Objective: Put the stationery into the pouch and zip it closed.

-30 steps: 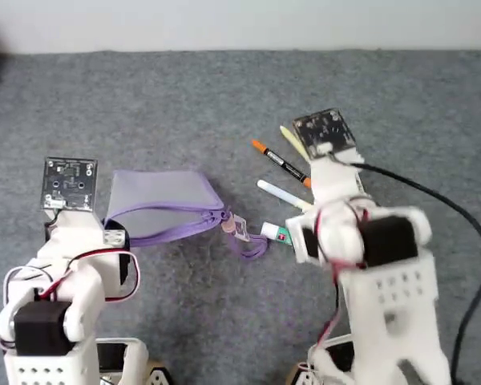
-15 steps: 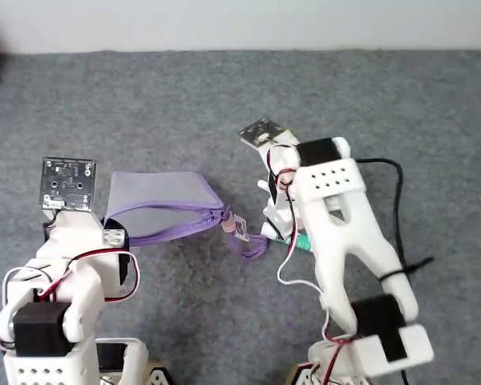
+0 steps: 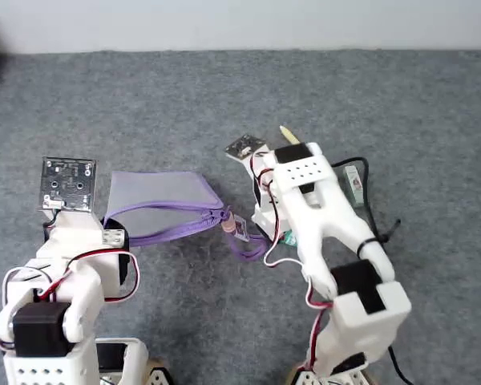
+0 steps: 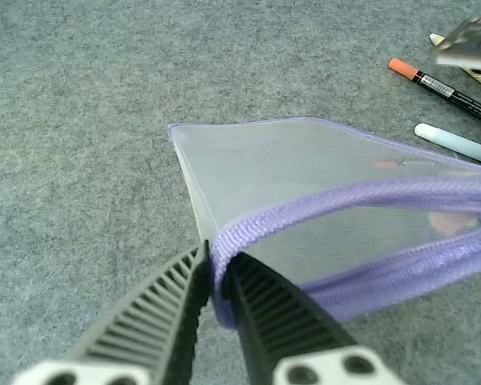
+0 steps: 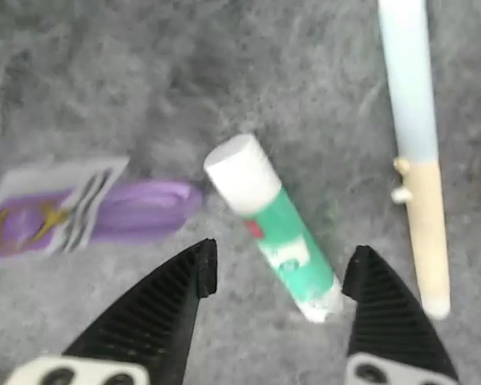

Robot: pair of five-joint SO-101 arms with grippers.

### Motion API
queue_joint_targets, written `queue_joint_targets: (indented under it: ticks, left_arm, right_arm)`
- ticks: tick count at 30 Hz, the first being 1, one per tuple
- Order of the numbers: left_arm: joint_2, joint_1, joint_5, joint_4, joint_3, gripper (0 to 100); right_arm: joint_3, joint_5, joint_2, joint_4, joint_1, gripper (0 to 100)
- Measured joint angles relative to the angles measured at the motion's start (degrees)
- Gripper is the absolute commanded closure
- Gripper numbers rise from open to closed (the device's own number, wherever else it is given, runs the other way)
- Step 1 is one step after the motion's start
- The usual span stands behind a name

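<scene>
Right wrist view, glue stick between spread right pincer tips

Can't really read anything here, just illegible scribbly marks on the pouch tag, a blurry red speck on the green glue stick, and unreadable print along the orange-capped marker.

A translucent lilac pouch with a purple zip lies left of centre, its mouth gaping open and its near left corner pinched in the left gripper. A purple loop with a small tag trails from its right end. Just right of the loop lies a green glue stick with a white cap. Beyond it lies a pale blue and cream pen, and farther still a black marker with an orange cap.
</scene>
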Motion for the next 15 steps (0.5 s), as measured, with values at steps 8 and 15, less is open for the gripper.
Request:
queue_joint_targets:
  ticks: [8,15]
  left_arm:
    - [0.0,0.0,0.0,0.0,0.0,99]
    - [0.0,0.0,0.0,0.0,0.0,99]
  right_arm:
    - [0.0,0.09,6.42,-5.01,1.93,95.6]
    - [-0.44,0.09,6.51,-6.33,6.42,99.0]
